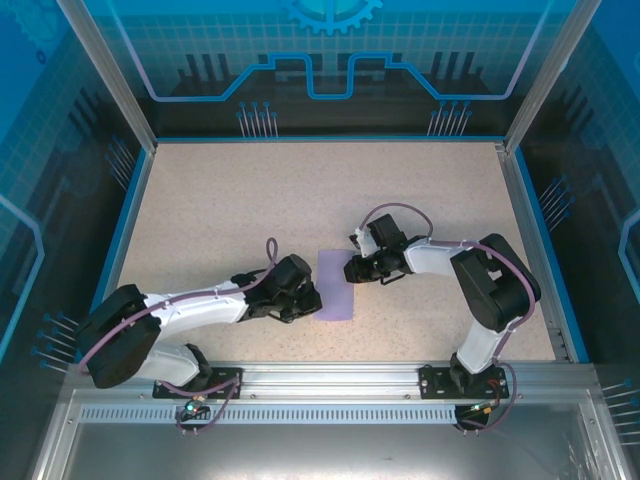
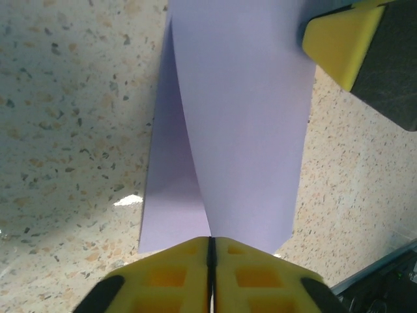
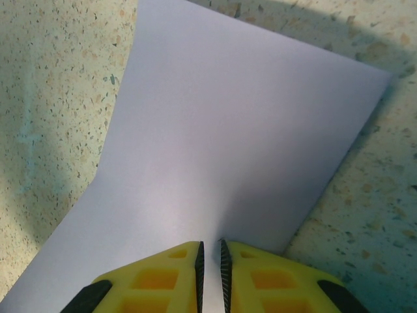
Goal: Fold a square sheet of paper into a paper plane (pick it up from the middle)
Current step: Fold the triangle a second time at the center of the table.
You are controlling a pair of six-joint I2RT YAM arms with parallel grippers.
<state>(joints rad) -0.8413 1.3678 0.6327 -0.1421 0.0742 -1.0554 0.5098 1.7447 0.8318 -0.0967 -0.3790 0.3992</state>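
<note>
Paper: square sheet of paper (image 1: 335,285) lies on the table (image 1: 250,200), spanning from one gripper's tips to the other's; one layer curls up off the flat part.
Left gripper (image 1: 312,300): jaws pressed together, pinching the raised layer's edge; sheet stretches ahead of its tips.
Right gripper (image 1: 352,268): jaws part open, just over the sheet near the opposite edge; sheet spreads forward from its tips.

Colours: square sheet of paper (image 1: 336,285) plain lavender; table (image 1: 250,200) beige, dark-speckled; left gripper (image 2: 210,242) yellow, black-edged; table rim (image 1: 330,138) blue.
</note>
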